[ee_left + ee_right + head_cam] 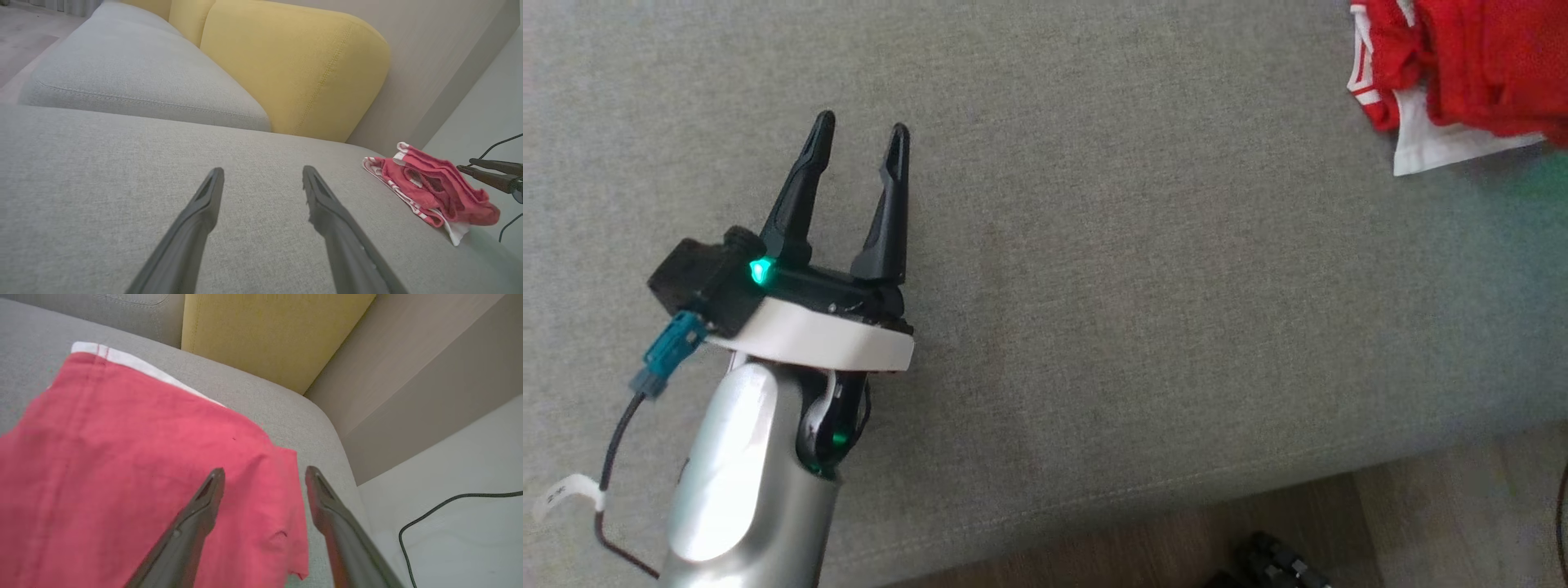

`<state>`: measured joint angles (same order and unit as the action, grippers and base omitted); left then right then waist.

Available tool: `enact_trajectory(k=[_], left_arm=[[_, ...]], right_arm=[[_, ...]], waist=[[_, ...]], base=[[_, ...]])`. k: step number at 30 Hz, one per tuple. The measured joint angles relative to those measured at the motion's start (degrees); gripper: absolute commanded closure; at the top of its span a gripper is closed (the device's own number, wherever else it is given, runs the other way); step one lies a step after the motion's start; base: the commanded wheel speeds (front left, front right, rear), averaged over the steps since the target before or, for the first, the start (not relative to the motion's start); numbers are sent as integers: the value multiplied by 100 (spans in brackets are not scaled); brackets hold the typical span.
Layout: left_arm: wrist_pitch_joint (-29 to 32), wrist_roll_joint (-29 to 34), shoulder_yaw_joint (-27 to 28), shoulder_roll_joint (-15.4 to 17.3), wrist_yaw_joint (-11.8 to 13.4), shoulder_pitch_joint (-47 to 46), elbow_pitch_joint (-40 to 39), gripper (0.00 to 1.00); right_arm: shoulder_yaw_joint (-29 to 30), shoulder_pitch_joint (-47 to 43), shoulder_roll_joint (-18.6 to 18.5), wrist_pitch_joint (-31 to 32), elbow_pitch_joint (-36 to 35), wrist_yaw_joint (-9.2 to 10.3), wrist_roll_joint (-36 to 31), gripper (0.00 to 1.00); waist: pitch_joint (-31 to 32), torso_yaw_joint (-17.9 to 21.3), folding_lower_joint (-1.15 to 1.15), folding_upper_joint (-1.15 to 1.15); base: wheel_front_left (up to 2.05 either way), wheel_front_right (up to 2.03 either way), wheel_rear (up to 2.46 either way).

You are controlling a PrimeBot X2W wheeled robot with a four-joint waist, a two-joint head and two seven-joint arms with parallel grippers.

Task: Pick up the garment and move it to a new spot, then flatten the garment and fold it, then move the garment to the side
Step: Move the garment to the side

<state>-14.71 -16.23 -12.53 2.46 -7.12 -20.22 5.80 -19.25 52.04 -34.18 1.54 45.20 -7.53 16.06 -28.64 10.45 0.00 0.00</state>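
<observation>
Near the sofa seat's point(1094, 245) right end, apparently wrapping up the final move: leaving the red garment point(1478, 65) lying folded but rumpled, hovering the right gripper point(264, 470) wide open and empty just above it, holding the left gripper point(863, 122) equally open, empty, well apart.

Nothing here can be read as a word, number or brand. A small white tag point(562, 493) on the black cable point(607, 459) carries dark marks, too blurred to make out.
</observation>
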Motion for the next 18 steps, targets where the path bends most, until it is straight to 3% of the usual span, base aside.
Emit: enact_trajectory(k=[10, 18], left_arm=[[0, -339, 88, -1, 15, 185, -5, 0], [0, -592, 236, -1, 224, 743, -80, 0]], right_arm=[[293, -226, 557, -264, -509, 0, 45, 0], [569, -1179, 1247, -831, -1363, 0, 288, 0]], waist=[[666, -186, 0, 0], [1423, -556, 0, 0]], base=[[0, 0, 0], [0, 0, 0]])
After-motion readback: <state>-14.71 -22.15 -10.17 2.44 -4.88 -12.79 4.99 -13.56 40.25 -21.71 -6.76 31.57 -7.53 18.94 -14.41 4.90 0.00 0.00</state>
